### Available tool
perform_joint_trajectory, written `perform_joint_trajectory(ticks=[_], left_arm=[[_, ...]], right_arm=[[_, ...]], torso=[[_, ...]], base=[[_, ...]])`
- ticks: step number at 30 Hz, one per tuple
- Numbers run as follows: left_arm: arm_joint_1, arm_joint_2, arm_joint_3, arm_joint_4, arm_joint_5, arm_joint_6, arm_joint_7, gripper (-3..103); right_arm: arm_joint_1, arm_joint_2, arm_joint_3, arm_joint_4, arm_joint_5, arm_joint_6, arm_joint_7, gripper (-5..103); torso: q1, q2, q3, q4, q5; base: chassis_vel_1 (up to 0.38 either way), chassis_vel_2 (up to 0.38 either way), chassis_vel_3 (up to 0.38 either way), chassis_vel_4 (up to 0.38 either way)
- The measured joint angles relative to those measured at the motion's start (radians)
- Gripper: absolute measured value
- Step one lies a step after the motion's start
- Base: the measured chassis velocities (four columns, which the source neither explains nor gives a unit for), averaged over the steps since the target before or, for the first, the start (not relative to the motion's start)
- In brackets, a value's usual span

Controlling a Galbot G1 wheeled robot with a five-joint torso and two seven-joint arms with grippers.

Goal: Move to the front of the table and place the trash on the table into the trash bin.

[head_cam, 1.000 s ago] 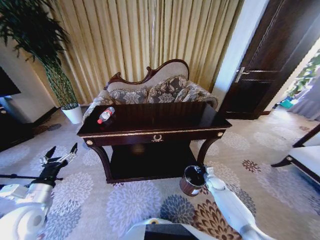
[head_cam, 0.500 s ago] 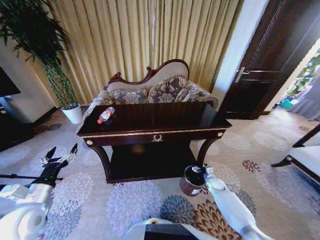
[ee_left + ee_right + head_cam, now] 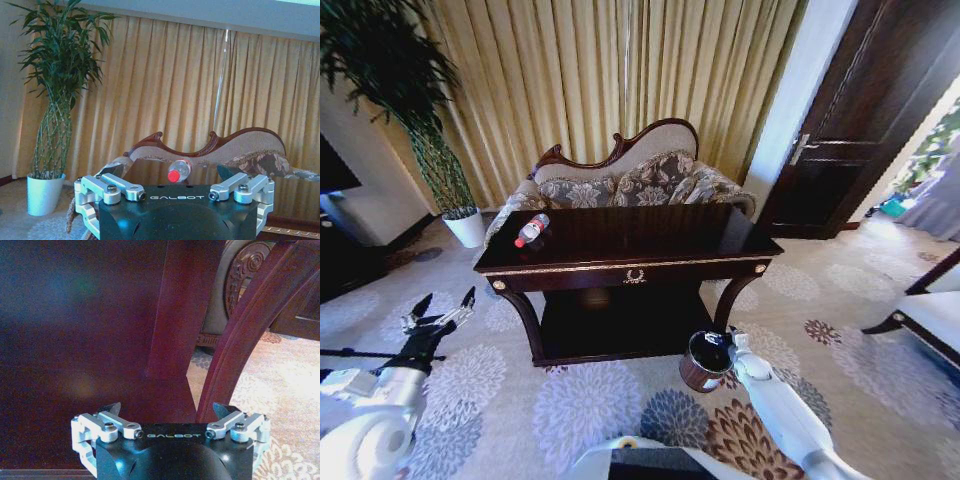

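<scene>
Floral sofa (image 3: 625, 180) with carved wood back is sitting centre, gold curtains (image 3: 610, 80) hanging right behind sofa. Tall leafy plant (image 3: 395, 90) in white pot (image 3: 467, 227) is standing left of sofa. Dark wooden door (image 3: 865, 110) is standing right of sofa. Flower-patterned carpet (image 3: 590, 405) is lying in front of sofa.

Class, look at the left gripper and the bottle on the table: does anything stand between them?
Nothing visible does. The left gripper, open, is above table height, in front and to the left of the table's left end; the bottle lies on that end's top, lower down. A straight path forward and slightly down passes over the table edge.
</scene>
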Motion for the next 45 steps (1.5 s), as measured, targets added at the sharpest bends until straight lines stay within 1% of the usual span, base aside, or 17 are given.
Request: perform_joint_trajectory(ticks=[6,9,12,13,15,17,18,20,21,23,24,25,26,27,28,33,45], left_arm=[[-0.002,-0.001,0.002,0.000,0.000,0.000,0.000,100],[-0.004,-0.003,0.003,0.000,0.000,0.000,-0.001,100],[-0.005,-0.006,0.004,0.000,0.000,-0.001,-0.004,100],[-0.005,-0.006,0.004,0.000,0.000,-0.001,-0.004,100],[-0.006,-0.008,0.004,0.000,-0.001,-0.011,-0.012,100],[-0.007,-0.010,0.004,-0.001,-0.003,-0.015,-0.016,100],[-0.007,-0.010,0.004,-0.001,-0.003,-0.015,-0.016,100],[-0.008,-0.011,0.000,-0.004,-0.005,-0.018,-0.019,100],[-0.008,-0.011,0.000,-0.004,-0.005,-0.018,-0.019,100],[-0.008,-0.012,-0.005,-0.008,-0.009,-0.022,-0.021,100],[-0.008,-0.012,-0.005,-0.008,-0.009,-0.022,-0.021,100],[-0.008,-0.013,-0.007,-0.011,-0.010,-0.024,-0.021,100],[-0.008,-0.013,-0.007,-0.011,-0.010,-0.024,-0.021,100],[-0.007,-0.013,-0.009,-0.016,-0.011,-0.025,-0.022,100],[-0.006,-0.013,-0.011,-0.021,-0.012,-0.025,-0.025,100],[-0.006,-0.008,-0.015,-0.027,-0.013,-0.026,-0.037,100],[-0.007,-0.002,-0.020,-0.032,-0.011,-0.016,-0.060,100]], right_arm=[[-0.001,-0.003,0.003,0.002,0.000,0.000,0.001,100],[-0.006,-0.002,0.005,0.021,0.032,0.017,0.002,100],[-0.017,-0.009,0.019,0.127,0.141,0.035,0.024,100],[-0.017,-0.009,0.019,0.127,0.141,0.035,0.024,100],[-0.035,-0.021,0.039,0.231,0.224,0.035,0.036,100],[-0.057,-0.038,0.066,0.340,0.256,0.035,0.053,100],[-0.057,-0.038,0.066,0.340,0.256,0.035,0.053,100],[-0.082,-0.063,0.098,0.482,0.277,0.035,0.076,100],[-0.082,-0.063,0.098,0.482,0.277,0.035,0.076,100],[-0.098,-0.087,0.120,0.600,0.297,0.031,0.088,100],[-0.098,-0.087,0.120,0.600,0.297,0.031,0.088,100],[-0.104,-0.099,0.130,0.659,0.302,0.019,0.092,100],[-0.104,-0.099,0.130,0.659,0.302,0.019,0.092,100],[-0.107,-0.108,0.134,0.702,0.305,0.008,0.099,100],[-0.111,-0.116,0.136,0.754,0.311,-0.010,0.116,100],[-0.126,-0.126,0.136,0.833,0.324,-0.047,0.142,100],[-0.157,-0.125,0.142,0.859,0.317,-0.071,0.141,100]], torso=[[0.000,0.000,0.000,0.0000,0.0000],[0.000,0.000,0.000,-0.0001,0.0001],[0.000,0.000,0.000,0.0002,0.0001],[0.000,0.000,0.000,0.0002,0.0001],[0.000,0.000,0.000,0.0004,0.0000],[0.000,0.000,0.000,0.0000,0.0000],[0.000,0.000,0.000,0.0000,0.0000],[0.000,0.000,0.000,-0.0002,-0.0001],[0.000,0.000,0.000,-0.0002,-0.0001],[0.000,0.000,0.000,0.0000,-0.0001],[0.000,0.000,0.000,0.0000,-0.0001],[0.000,0.000,0.000,-0.0001,-0.0003],[0.000,0.000,0.000,-0.0001,-0.0003],[0.000,0.000,0.000,0.0000,-0.0002],[0.000,0.000,0.000,0.0000,-0.0001],[0.000,0.000,0.000,0.0000,0.0000],[0.000,0.000,0.000,0.0000,0.0000]], base=[[0.000,0.000,0.000,0.000],[0.000,0.000,0.000,0.000],[0.000,0.000,0.000,0.000],[0.000,0.000,0.000,0.000],[0.000,0.000,0.000,0.000],[0.000,0.000,0.000,0.000],[0.000,0.000,0.000,0.000],[0.000,0.000,0.000,0.000],[0.000,0.000,0.000,0.000],[0.000,0.000,0.000,0.000],[0.000,0.000,0.000,0.000],[0.000,0.000,0.000,0.000],[0.000,0.000,0.000,0.000],[0.000,0.000,0.000,0.000],[0.000,0.000,0.000,0.000],[0.000,0.000,0.000,0.000],[0.000,0.000,0.000,0.000]])
